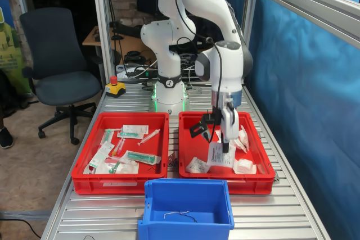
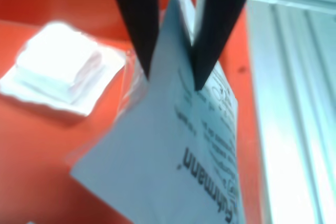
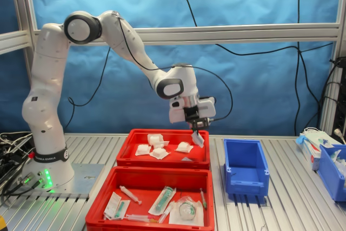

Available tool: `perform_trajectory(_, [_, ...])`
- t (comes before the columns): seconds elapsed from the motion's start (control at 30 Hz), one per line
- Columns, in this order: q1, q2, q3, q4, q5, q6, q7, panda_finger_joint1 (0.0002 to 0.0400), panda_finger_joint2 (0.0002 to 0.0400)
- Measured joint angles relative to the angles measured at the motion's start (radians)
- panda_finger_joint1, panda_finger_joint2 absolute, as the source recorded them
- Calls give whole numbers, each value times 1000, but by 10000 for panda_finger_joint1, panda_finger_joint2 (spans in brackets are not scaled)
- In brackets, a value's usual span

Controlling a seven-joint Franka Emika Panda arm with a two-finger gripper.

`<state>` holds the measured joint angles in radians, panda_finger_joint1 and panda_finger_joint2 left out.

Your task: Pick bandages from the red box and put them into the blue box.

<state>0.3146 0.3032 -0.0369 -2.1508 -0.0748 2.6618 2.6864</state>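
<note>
My gripper (image 1: 223,140) (image 3: 195,129) hangs over the red box (image 1: 222,185) (image 3: 162,162), near its end closest to the blue box in the second exterior view. It is shut on one bandage (image 1: 220,155) (image 2: 178,150) (image 3: 198,139), a white packet with printed text that dangles clear of the tray floor. In the wrist view the black fingers (image 2: 137,19) pinch the packet's upper edge. Other bandages (image 1: 197,165) (image 2: 58,69) (image 3: 155,140) lie in the red box. The blue box (image 1: 185,230) (image 3: 246,185) stands beside the trays and holds only a thin wire (image 1: 179,213).
A twin red tray (image 1: 121,184) (image 3: 151,224) with syringes and green-printed packets sits beside the red box. The arm's base (image 1: 169,91) and a red stop button (image 1: 115,87) stand behind the trays. Another blue bin (image 3: 332,171) and a carton (image 3: 316,144) are at the second exterior view's right.
</note>
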Motion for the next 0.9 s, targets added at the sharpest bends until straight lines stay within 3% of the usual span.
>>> perform_trajectory(0.5, [-24, -71, -1, 42, 0, 0, 0, 51, 51])
perform_trajectory(0.9, [-153, -69, 41, 166, 0, 0, 0, 51, 51])
